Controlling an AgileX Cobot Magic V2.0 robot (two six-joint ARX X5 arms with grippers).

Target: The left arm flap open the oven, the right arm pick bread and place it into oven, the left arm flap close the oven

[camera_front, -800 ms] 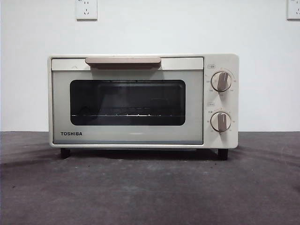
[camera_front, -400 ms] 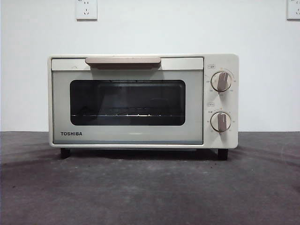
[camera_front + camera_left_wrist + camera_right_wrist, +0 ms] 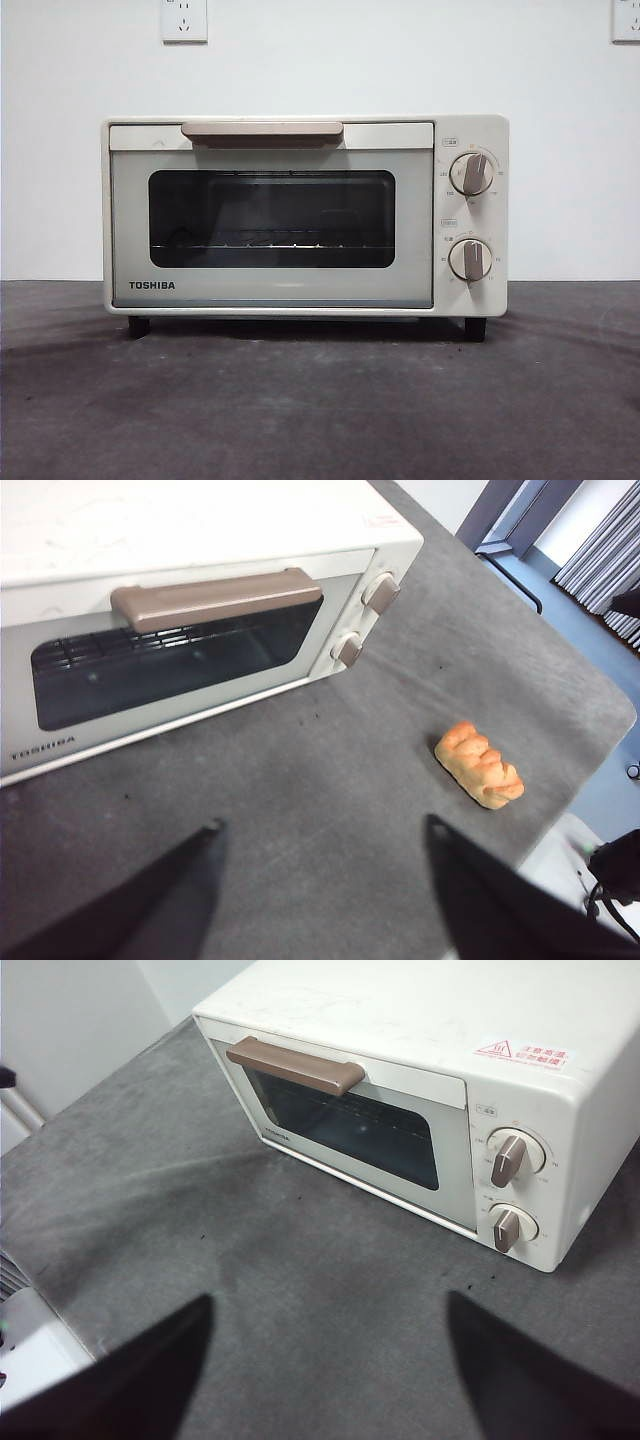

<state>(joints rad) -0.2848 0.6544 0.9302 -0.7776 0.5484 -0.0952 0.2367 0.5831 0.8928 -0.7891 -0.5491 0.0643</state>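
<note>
Your cream-white boxy TOSHIBA toaster oven [image 3: 305, 215] sits at table centre on the dark grey felt table [image 3: 320, 400], its dark glass door shut, beige bar handle [image 3: 262, 131] up at 12 o'clock, two round knobs [image 3: 471, 173] at 3 o'clock. In your left wrist view, the small golden-orange lumpy bun [image 3: 478, 764] lies on the felt, well apart from the oven's knob side. Left gripper [image 3: 320, 830]: jaws apart, holding nothing. Right gripper [image 3: 328, 1300]: jaws apart, holding nothing, above bare felt in front of the oven.
</note>
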